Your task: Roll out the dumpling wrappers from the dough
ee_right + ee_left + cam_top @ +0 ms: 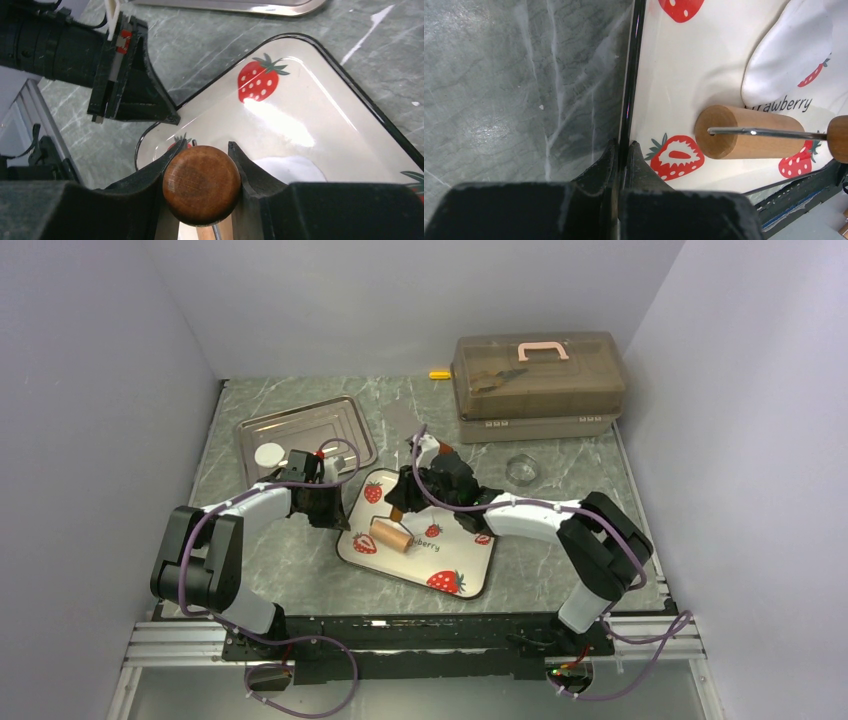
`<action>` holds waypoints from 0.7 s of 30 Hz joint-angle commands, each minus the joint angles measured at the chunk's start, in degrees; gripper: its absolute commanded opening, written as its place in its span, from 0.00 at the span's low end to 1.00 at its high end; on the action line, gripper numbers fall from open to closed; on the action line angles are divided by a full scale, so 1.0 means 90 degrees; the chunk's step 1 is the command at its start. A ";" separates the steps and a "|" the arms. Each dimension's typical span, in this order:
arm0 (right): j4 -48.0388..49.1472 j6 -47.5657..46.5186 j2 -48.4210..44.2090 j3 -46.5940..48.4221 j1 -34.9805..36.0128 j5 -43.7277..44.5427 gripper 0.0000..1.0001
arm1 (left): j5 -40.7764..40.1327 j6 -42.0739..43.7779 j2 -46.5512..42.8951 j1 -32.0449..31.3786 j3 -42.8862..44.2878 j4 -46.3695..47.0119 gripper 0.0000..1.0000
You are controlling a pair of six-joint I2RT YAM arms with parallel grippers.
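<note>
So dough (789,60) and roller (749,132) sit on strawberry tray (674,65), one wrapper (269,454) in steel tray (310,420).
The left gripper (623,150) pinches strawberry tray's rim, the right gripper (204,152) clamps the roller's handle.

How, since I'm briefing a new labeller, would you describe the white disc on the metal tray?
Find the shiny steel tray at the far left of the marbled table. The dumpling wrapper lies in its near left corner: a small flat white disc alone on bare metal, unlike the white dough on the strawberry plate.

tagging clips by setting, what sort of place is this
Probably a robot lab cell staged as a kitchen counter: plain walls around a marble-look table, with a tray and roller.
</note>
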 commanded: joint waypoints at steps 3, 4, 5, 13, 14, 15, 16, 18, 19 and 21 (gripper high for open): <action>-0.1855 -0.0320 0.0217 0.1280 0.0049 -0.2323 0.00 | -0.0239 -0.0013 -0.0121 0.0102 0.0018 0.0145 0.00; -0.1679 -0.0001 0.0235 0.1553 -0.0008 -0.2786 0.00 | -0.0237 -0.0014 -0.0117 0.0102 0.0019 0.0147 0.00; -0.1363 0.0404 0.0219 0.1702 -0.0068 -0.3219 0.00 | -0.0241 -0.0009 -0.0119 0.0103 0.0020 0.0141 0.00; -0.2174 0.0583 0.0004 0.2107 -0.0850 -0.2474 0.00 | -0.0259 -0.0006 -0.0145 0.0102 0.0009 0.0139 0.00; -0.2342 0.0421 0.0032 0.2116 -0.0962 -0.2286 0.00 | -0.0259 -0.0014 -0.0133 0.0102 0.0014 0.0138 0.00; -0.2421 0.0260 0.0027 0.2065 -0.1011 -0.1984 0.00 | -0.0262 -0.0015 -0.0120 0.0102 0.0019 0.0131 0.00; -0.2400 0.0102 -0.0004 0.1945 -0.1035 -0.1624 0.00 | -0.0246 -0.0022 -0.0098 0.0104 0.0028 0.0137 0.00; -0.1989 0.0009 -0.0107 0.1587 -0.1067 -0.0981 0.00 | -0.0229 -0.0031 -0.0038 0.0102 0.0038 0.0122 0.00; -0.1629 0.0099 -0.0191 0.1248 -0.1072 -0.0737 0.00 | -0.0221 -0.0032 -0.0017 0.0102 0.0047 0.0124 0.00; -0.0791 0.0256 -0.0358 0.0769 -0.1078 -0.0318 0.00 | -0.0202 -0.0037 0.0024 0.0102 0.0047 0.0125 0.00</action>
